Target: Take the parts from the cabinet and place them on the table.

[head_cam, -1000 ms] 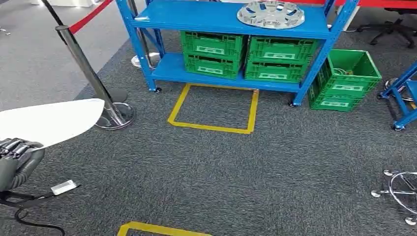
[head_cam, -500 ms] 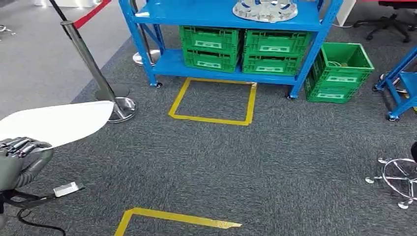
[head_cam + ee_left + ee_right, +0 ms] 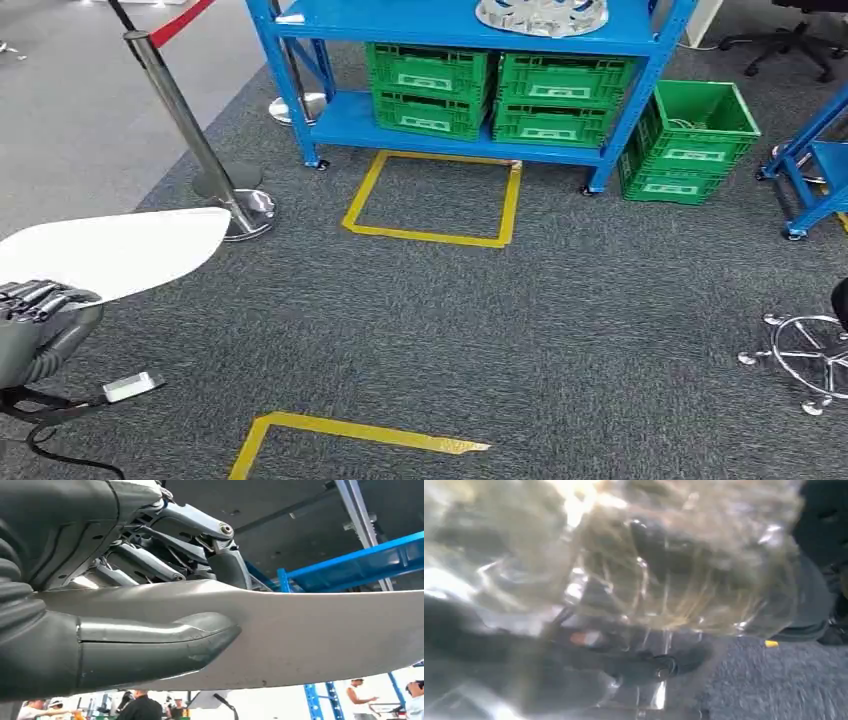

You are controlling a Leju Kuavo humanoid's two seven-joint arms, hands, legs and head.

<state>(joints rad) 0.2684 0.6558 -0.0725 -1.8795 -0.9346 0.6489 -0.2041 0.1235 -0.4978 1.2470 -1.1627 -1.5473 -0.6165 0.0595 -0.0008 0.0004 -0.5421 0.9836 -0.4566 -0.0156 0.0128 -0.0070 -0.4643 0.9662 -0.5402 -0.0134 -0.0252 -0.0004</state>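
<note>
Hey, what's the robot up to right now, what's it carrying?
The robot's left hand grips a flat white panel, thumb on one face and fingers on the other. Across the grey carpet stands a blue shelf rack with a silver wheel cover on its upper shelf and green crates below; another green crate sits on the floor beside it. The right wrist view is too blurred to tell what the right hand is doing.
</note>
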